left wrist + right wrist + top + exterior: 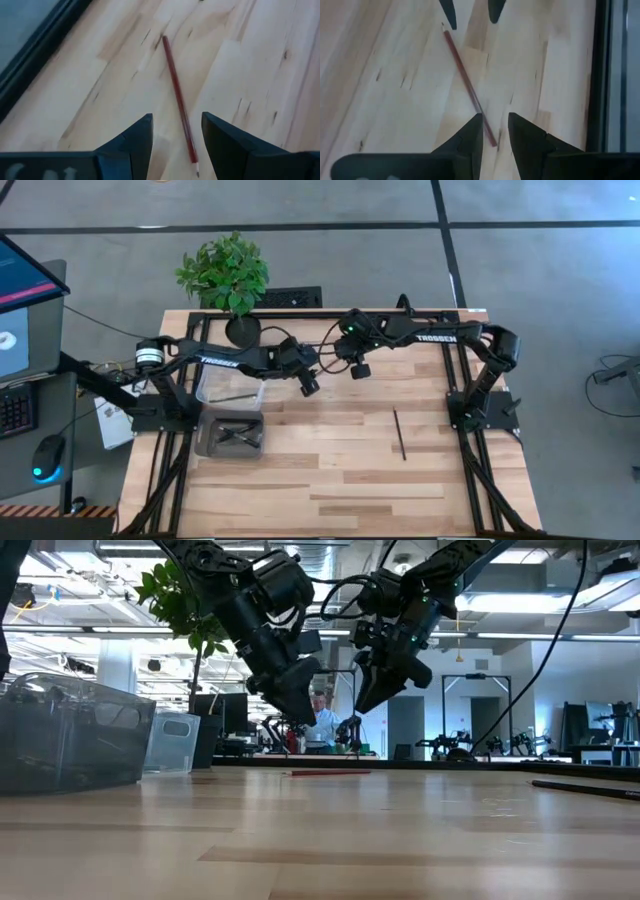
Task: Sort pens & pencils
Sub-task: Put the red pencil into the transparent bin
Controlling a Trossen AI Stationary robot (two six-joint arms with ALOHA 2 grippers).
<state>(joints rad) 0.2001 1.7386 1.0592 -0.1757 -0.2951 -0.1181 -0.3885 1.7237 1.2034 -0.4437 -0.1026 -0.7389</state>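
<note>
Red-brown wooden pencil (pixel 177 95) lies unsorted on the worktop (pixel 330 480) between released left fingers (pixel 135 140) and right fingers (pixel 470 135); black pen (pixel 399 434) at four o'clock awaits; bins at nine o'clock hold others.

grey floor (pixel 520 270), potted plant (pixel 226 275)

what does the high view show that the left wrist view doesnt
Only the high view shows both arms, a potted plant, the clear bin with one dark stick in it, the grey bin with several, and a black pen lying alone on the table.

Only the left wrist view shows the red pencil clearly, lying flat on the wood, with the left tool open above it.

Both share the wooden tabletop and the left tool.
</note>
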